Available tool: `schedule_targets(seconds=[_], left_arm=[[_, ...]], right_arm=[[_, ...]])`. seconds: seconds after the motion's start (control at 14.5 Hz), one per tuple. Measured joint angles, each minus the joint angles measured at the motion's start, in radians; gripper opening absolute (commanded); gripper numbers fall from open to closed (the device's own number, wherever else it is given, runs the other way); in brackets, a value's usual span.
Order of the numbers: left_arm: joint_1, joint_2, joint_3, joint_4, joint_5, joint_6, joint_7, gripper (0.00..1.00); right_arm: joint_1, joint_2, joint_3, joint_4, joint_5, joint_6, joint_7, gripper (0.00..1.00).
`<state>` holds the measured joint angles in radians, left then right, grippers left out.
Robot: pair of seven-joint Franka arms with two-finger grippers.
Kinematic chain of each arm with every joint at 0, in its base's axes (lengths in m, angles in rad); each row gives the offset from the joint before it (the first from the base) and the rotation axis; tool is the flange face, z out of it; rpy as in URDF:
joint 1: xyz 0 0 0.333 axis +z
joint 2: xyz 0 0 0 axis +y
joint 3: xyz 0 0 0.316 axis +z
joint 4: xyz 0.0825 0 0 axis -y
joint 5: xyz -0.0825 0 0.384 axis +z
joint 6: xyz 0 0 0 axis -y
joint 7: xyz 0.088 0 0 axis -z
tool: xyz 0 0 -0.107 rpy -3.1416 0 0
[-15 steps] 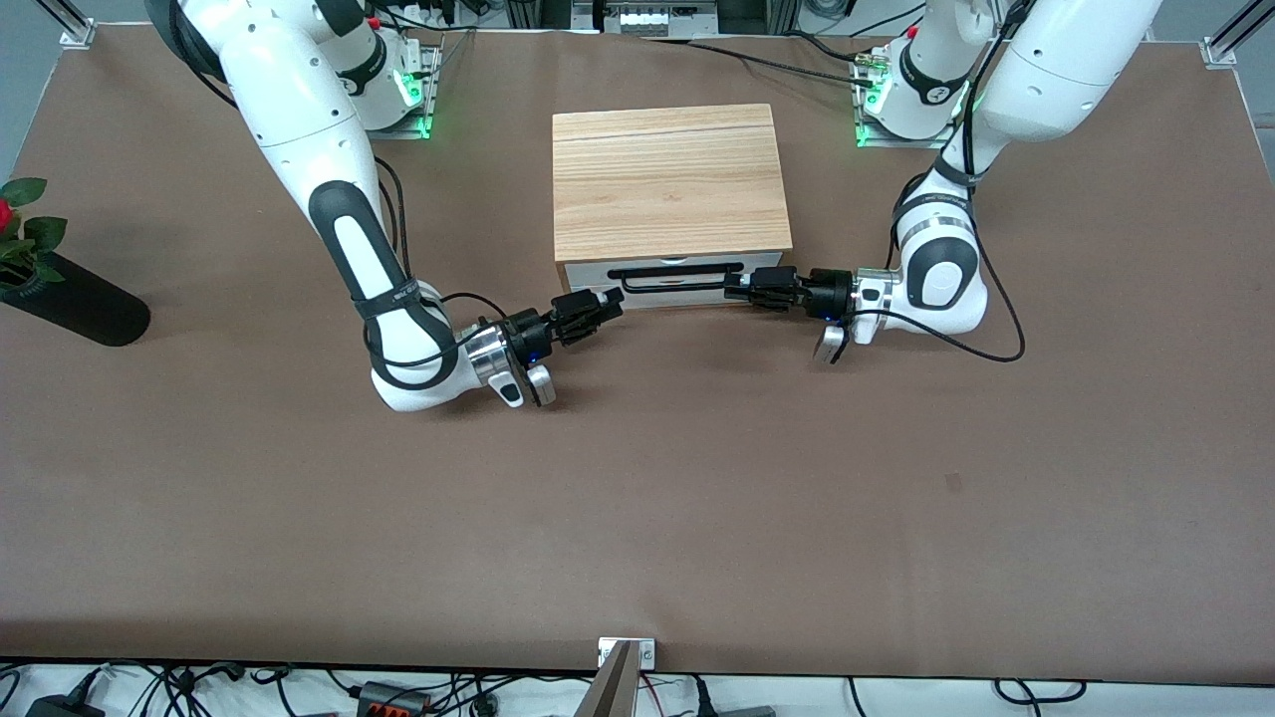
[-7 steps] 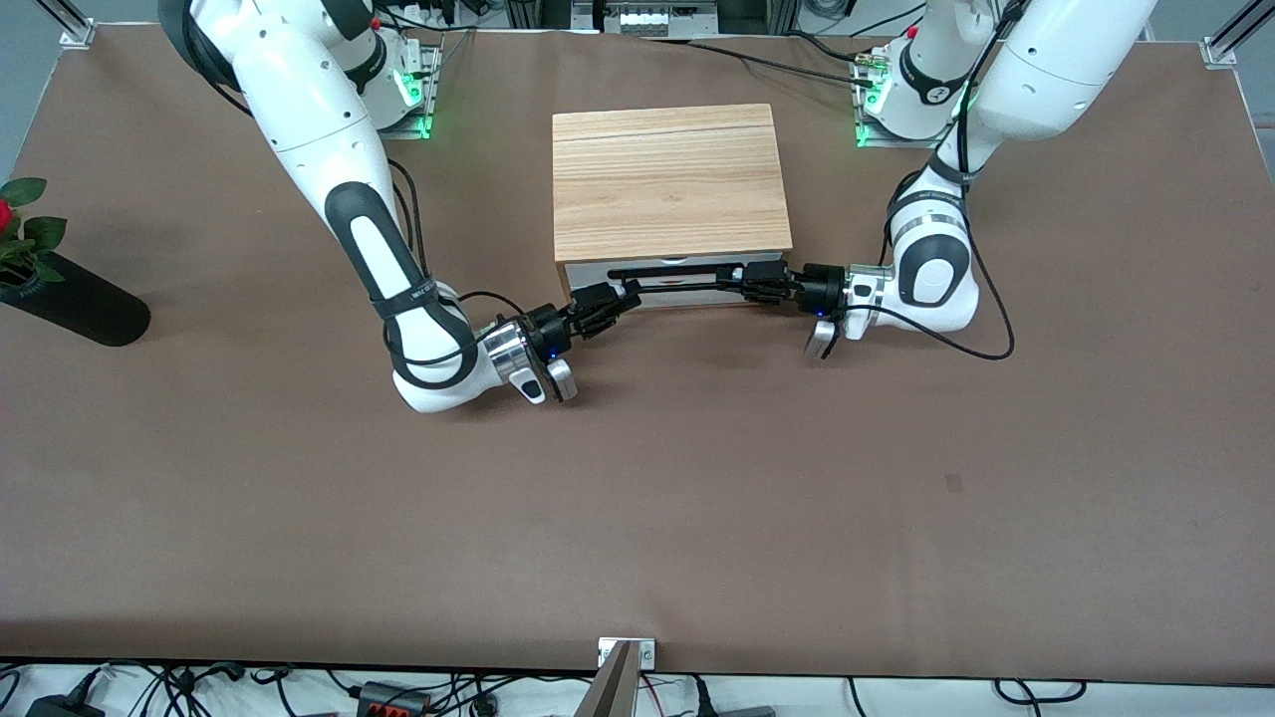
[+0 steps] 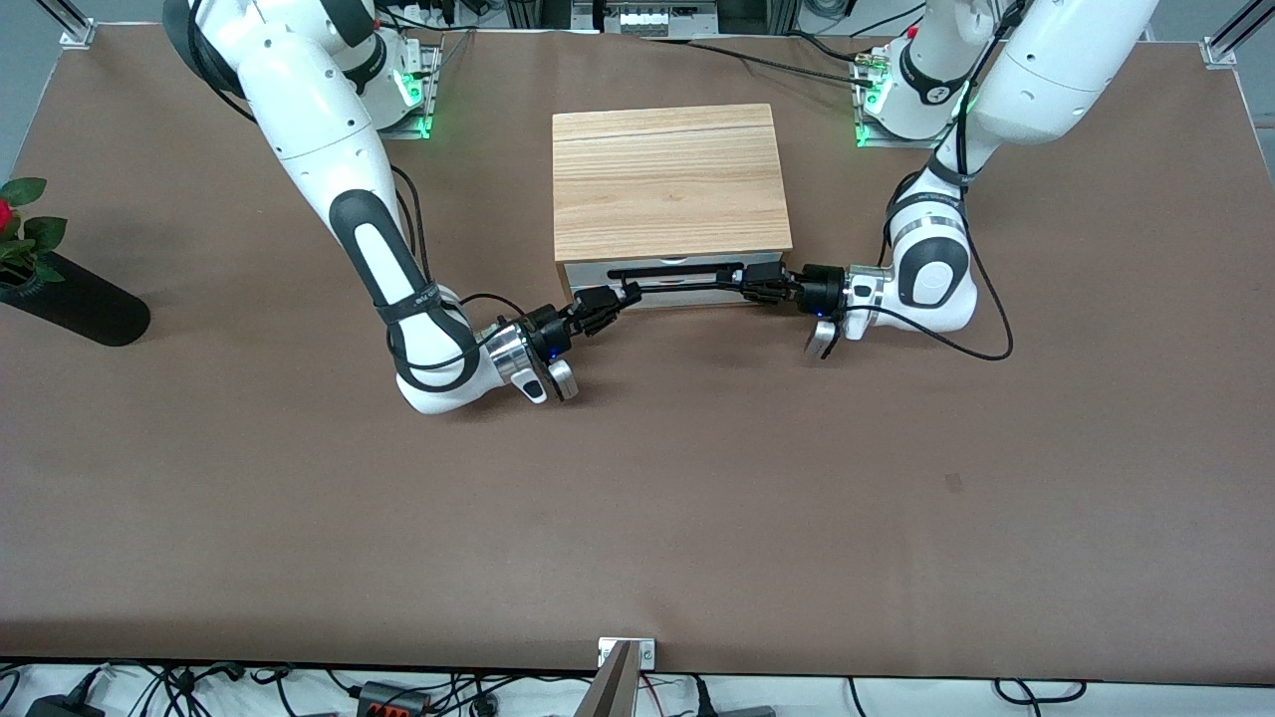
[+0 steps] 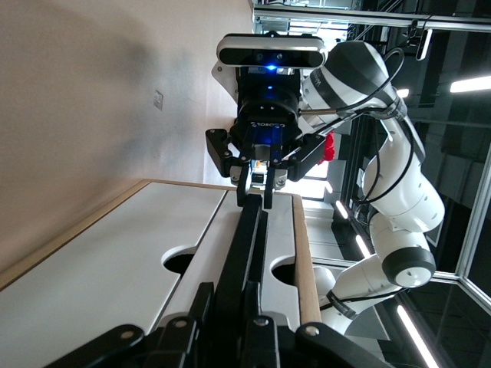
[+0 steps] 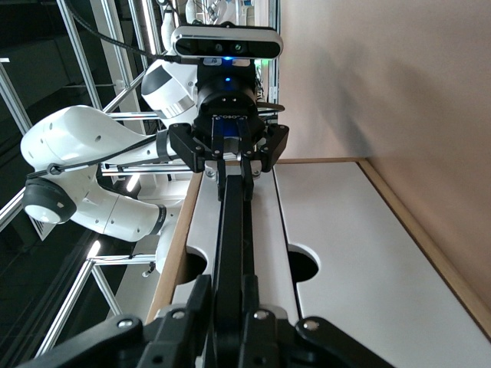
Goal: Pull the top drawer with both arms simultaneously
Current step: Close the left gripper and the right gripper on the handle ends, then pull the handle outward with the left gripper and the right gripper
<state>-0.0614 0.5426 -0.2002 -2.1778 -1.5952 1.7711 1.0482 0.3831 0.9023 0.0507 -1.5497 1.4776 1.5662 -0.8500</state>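
The top drawer (image 3: 584, 276) sits closed under the light wood cabinet top (image 3: 667, 179); no brown inside shows. Its long black bar handle (image 3: 682, 285) runs across the white front. My right gripper (image 3: 620, 296) is shut on the handle's end toward the right arm. My left gripper (image 3: 743, 287) is shut on the end toward the left arm. In the left wrist view my gripper (image 4: 228, 285) clamps the bar (image 4: 247, 230), with the right gripper (image 4: 257, 195) on its other end. In the right wrist view my gripper (image 5: 227, 280) clamps the bar (image 5: 230, 222), facing the left gripper (image 5: 232, 170).
The lower white drawer front (image 4: 115, 261) lies below the handle. A black vase with a rose (image 3: 70, 304) lies at the right arm's end of the table. Cables trail from both wrists onto the brown table (image 3: 637, 498).
Both grippers closed onto the ends of the handle. In the last half second they have barely moved. The drawer has not moved.
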Motion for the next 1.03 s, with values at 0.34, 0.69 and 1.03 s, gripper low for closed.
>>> schedule_targets(seconds=[0.34,0.69,1.03], left_arm=[[0.003,0.008,0.000,0.004,-0.001,-0.011,0.000,0.05],[0.007,0.013,0.001,0.014,-0.001,-0.011,0.000,0.05],[0.013,0.053,0.008,0.094,-0.002,-0.006,-0.024,0.05]], right_arm=[[0.000,0.001,0.000,0.001,-0.002,0.001,0.004,0.13],[0.000,0.002,0.001,0.019,-0.008,0.021,-0.003,0.13],[-0.006,0.002,-0.003,0.050,0.023,0.082,-0.011,0.14]])
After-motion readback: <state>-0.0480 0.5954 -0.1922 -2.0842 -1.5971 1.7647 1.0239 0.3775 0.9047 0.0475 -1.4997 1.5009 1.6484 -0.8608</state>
